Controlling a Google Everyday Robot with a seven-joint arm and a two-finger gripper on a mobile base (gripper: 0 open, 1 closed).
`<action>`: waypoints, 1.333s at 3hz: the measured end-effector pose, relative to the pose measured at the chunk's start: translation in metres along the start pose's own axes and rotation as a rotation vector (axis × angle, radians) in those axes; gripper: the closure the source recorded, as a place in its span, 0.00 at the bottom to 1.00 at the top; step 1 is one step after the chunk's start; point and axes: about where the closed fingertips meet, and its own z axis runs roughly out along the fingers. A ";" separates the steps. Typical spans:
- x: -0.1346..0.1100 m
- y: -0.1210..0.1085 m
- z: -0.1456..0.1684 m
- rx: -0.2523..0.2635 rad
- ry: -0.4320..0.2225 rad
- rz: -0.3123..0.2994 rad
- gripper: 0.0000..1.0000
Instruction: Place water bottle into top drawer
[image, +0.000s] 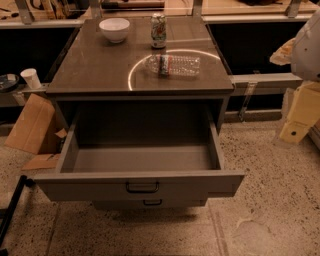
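**A:** Fig. 1, read left to right: what stands on the dark, glossy countertop (90, 75)?

**B:** A white ceramic bowl (114, 29) at rear left, and an upright green-and-white soda can (158, 31) beside it. Nearer the front and just right of centre is the clear, ribbed plastic water bottle (175, 65) with a red-and-white label band. It lies on its side, apart from the can.

**A:** Its orientation?

**B:** The long axis runs almost left to right, roughly parallel to the counter's front edge. The narrower neck end appears to point left and the base right. The cap is too small to confirm this.

**A:** And the target?

**B:** The wide grey metal top drawer (210, 184) below the counter stands pulled out, above a narrower lower drawer front (115, 204).

**A:** The end effector?

**B:** The cream-coloured gripper (298, 120) hangs at the far right edge, well apart from the bottle and not holding it. It is fully open.

**A:** Good technique for the step in hand?

**B:** The step is the reach and grasp. Descend from above and close across the short axis at mid-body, near the label, where a round bottle is least likely to roll or pivot. Grip moderately, since thin plastic probably yields.
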 end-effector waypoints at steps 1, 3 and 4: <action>0.000 0.000 0.000 0.000 0.000 0.000 0.00; -0.052 -0.060 0.039 0.002 -0.099 -0.052 0.00; -0.080 -0.084 0.063 -0.012 -0.171 -0.051 0.00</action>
